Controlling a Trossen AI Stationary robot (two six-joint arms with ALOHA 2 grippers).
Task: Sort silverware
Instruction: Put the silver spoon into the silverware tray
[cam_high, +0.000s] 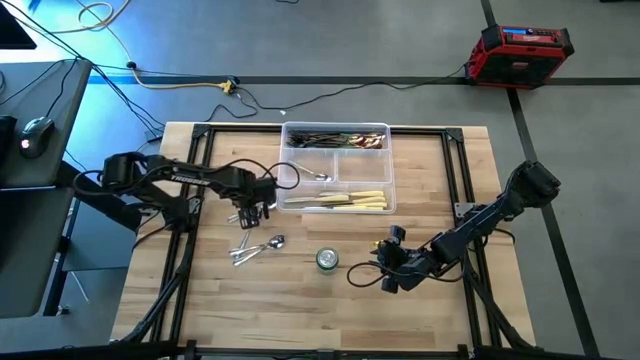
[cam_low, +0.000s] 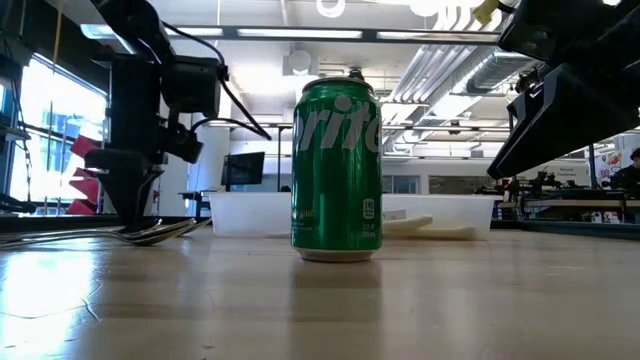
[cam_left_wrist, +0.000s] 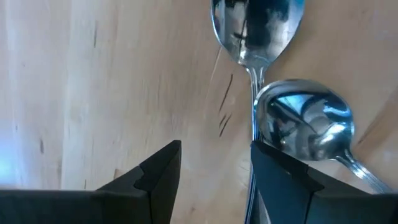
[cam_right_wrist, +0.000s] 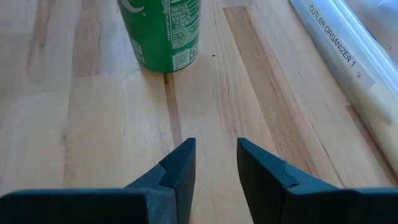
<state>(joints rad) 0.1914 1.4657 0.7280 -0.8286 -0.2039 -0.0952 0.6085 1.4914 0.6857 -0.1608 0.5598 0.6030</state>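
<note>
Most of the silverware already lies in the clear organizer tray (cam_high: 388, 170) at the far middle of the table (cam_high: 180, 310): dark and green-handled pieces (cam_high: 335, 139) in the far compartment, cream-handled knives (cam_high: 345, 202) along the near one, one spoon (cam_high: 318, 178) in the left middle slot. The right middle slot looks bare.

Left on the wood: a small cluster of shiny spoons (cam_high: 258, 247), just outside the tray's near-left corner. Exact count not clear from above; the left wrist view shows two bowls, the upper spoon (cam_left_wrist: 256, 28) and the lower spoon (cam_left_wrist: 308, 121), overlapping at the neck.

Left gripper (cam_high: 250, 212) hangs over that cluster, fingers spread, nothing between them; the upper spoon's handle runs beside one finger (cam_left_wrist: 280, 180). Judged: it is set up for a pick, not yet gripping.

Right gripper (cam_right_wrist: 212, 163) waits low over bare wood near the green soda can (cam_high: 327, 260), fingers parted with a narrow gap, holding nothing.

Estimate: sorting well advanced. What remains is the loose spoons, which probably belong with the single spoon in the left middle slot. The can is not cutlery and stays put.
</note>
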